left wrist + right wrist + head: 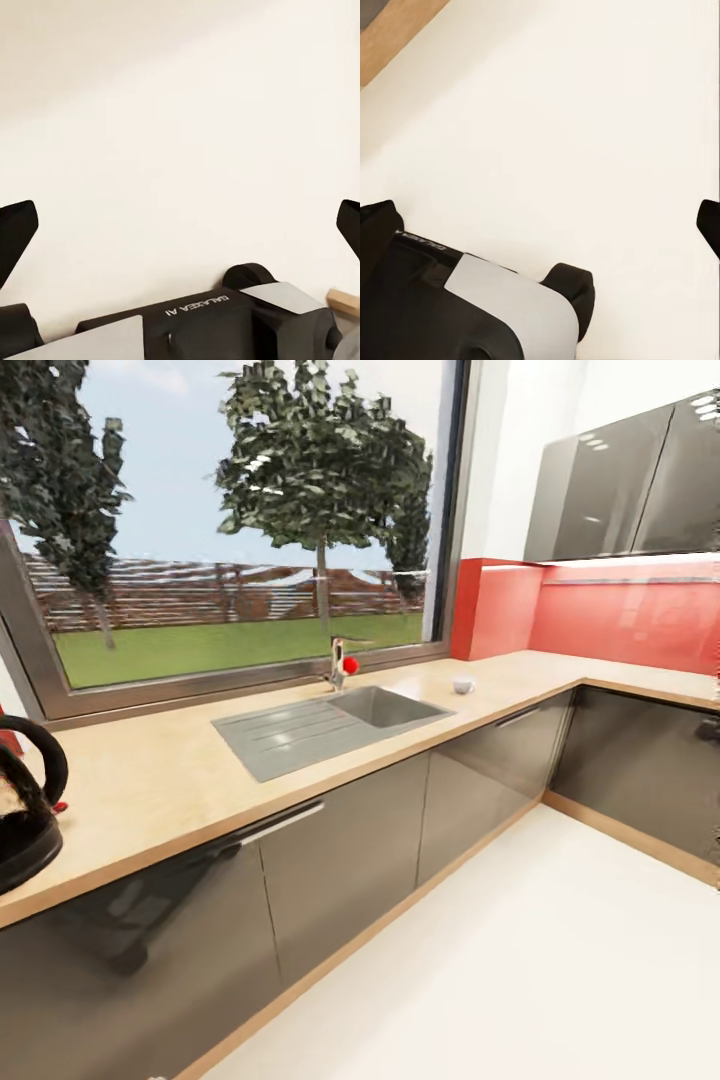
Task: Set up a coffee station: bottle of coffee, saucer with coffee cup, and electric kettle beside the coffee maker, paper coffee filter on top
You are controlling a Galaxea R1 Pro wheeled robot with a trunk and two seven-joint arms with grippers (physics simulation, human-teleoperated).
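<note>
Black fingers (16, 232) show as dark tapered tips at the picture edges in both wrist views. Below them sits the robot's base (225, 326): black housing with light grey panels, a rounded black knob, and white "GALAXEA AI" lettering (196, 306).

1. At 9 o'clock of your head view the black electric kettle (25, 805) stands on the countertop (150, 780) and blocks that end.
2. Toward 12 o'clock the sink (330, 725) and the faucet (340, 663) break the surface; you can pass over the sink, not through the faucet.
3. At 1 o'clock the small coffee cup (463, 685) stands alone, with free counter around it.
4. At 2 o'clock the wall cabinets (625, 480) limit the height above the counter.
5. The white floor (520, 970) at 5 o'clock is open.
</note>
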